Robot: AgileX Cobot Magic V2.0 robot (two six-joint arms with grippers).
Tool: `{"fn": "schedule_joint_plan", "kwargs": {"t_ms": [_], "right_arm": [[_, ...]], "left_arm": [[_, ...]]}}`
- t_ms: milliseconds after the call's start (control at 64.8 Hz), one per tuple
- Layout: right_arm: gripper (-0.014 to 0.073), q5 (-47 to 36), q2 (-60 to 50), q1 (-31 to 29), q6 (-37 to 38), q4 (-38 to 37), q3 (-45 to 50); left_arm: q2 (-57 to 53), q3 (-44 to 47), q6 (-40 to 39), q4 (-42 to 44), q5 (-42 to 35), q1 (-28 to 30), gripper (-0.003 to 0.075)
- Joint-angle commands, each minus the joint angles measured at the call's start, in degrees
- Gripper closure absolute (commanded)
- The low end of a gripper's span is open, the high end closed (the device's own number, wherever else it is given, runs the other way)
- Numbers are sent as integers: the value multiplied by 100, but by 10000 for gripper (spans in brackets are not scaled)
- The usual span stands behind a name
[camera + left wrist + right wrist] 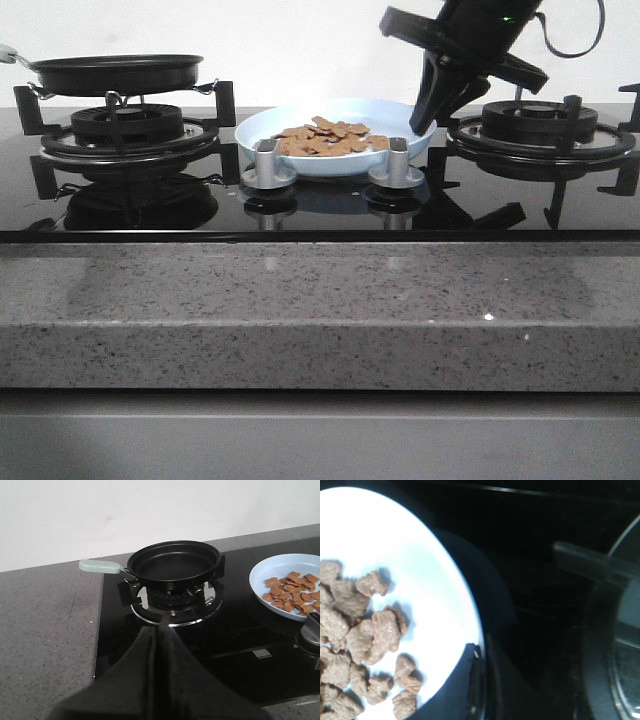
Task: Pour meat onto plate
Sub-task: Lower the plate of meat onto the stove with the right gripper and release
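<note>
The pale blue plate (400, 115) is held in the middle of the black hob between the two burners, with the meat (328, 138) heaped on it as orange-brown slices. My right gripper (420, 122) holds the plate's right rim. In the right wrist view its jaws are pressed together at the rim of the plate (395, 540), one finger over the inside beside the meat (365, 630). My left gripper (162, 626) is shut and empty, hanging short of the black pan (172, 565), which sits empty on the left burner. The plate (270, 570) and meat (292, 592) also show there.
The pan (115, 72) has a pale green handle (100, 566) pointing left. Two silver knobs (268, 165) (398, 162) stand in front of the plate. The right burner grate (540, 125) is bare. A speckled grey counter (300, 300) runs along the front.
</note>
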Motion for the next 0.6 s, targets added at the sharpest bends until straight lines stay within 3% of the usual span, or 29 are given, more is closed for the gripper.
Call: {"fn": "schedule_joint_plan", "kwargs": {"t_ms": [0, 93, 278, 355, 494, 586], "right_arm": [[635, 138, -362, -44, -47, -104, -216], [579, 169, -362, -44, -36, -156, -216], [309, 141, -362, -44, -4, -161, -216], [242, 129, -378, -53, -4, -160, -221], [293, 141, -540, -100, -4, -189, -221], [389, 159, -735, -119, -4, -199, -221]], "left_arm": [[29, -148, 0, -112, -455, -45, 741], [29, -148, 0, -112, -455, -45, 741], [29, -148, 0, -112, -455, -45, 741], [29, -148, 0, -112, -455, -45, 741], [29, -148, 0, -112, -455, -45, 741], [29, -148, 0, -112, -455, -45, 741]]}}
